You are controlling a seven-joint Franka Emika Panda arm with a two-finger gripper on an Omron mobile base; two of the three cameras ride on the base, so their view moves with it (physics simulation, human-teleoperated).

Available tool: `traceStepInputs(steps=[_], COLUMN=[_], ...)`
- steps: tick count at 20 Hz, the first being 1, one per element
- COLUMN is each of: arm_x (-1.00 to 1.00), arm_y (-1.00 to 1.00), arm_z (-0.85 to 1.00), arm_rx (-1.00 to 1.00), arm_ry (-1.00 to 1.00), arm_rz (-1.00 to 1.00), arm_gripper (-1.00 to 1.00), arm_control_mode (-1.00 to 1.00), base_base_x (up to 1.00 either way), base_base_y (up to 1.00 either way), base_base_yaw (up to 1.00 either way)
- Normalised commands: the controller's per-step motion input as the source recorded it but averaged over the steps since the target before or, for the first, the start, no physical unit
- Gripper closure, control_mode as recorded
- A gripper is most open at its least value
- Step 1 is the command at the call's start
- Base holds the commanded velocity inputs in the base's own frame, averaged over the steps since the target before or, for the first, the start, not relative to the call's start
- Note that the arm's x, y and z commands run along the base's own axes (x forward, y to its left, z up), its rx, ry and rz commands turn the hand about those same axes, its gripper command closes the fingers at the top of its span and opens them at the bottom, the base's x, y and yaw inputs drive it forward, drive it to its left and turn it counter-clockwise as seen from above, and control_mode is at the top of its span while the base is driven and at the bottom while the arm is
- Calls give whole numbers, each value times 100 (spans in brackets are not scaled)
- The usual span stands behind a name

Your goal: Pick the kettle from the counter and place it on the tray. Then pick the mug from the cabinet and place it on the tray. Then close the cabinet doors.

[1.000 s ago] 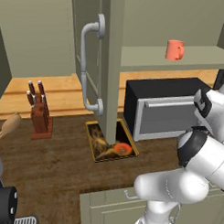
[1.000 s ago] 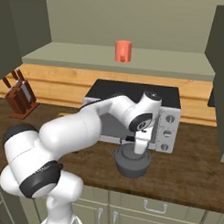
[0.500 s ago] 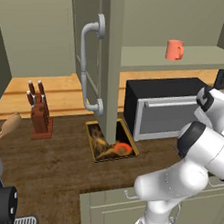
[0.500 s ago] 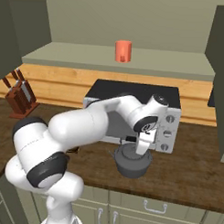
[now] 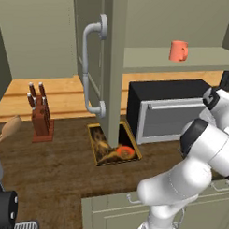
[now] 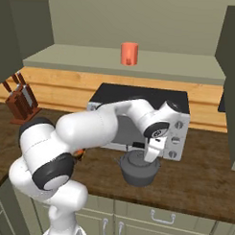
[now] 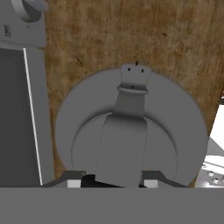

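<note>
Fingers (image 7: 81,178) straddling kettle (image 6: 138,167) handle (image 7: 122,144) from above, grip not confirmed; kettle on tabletop (image 6: 203,177) before microwave (image 6: 179,129). First step: next, clamp, lift, carry to tray (image 5: 113,145).

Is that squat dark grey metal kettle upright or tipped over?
Upright. The squat dark grey metal kettle sits flat on the dark brown wooden counter, its arched handle on top, seen from straight above in the hand view.
</note>
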Motion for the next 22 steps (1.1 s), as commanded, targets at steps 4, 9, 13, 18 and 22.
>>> traceStepInputs(steps=[4, 9, 13, 18, 22], arm_x=[-13, -28, -48, -60, -58], arm_y=[28, 54, 64, 65, 72], arm_z=[2, 25, 40, 41, 34], arm_rx=[0, 0, -2, -8, -8], arm_ry=[-9, -12, -2, 0, 0], arm_rz=[-6, -21, -29, -31, -27], arm_gripper=[100, 100, 100, 100, 100], arm_control_mode=[-100, -100, -100, -100, -100], base_base_x=[0, 0, 0, 0, 0], base_base_y=[0, 0, 0, 0, 0], base_base_yaw=[0, 0, 0, 0, 0])
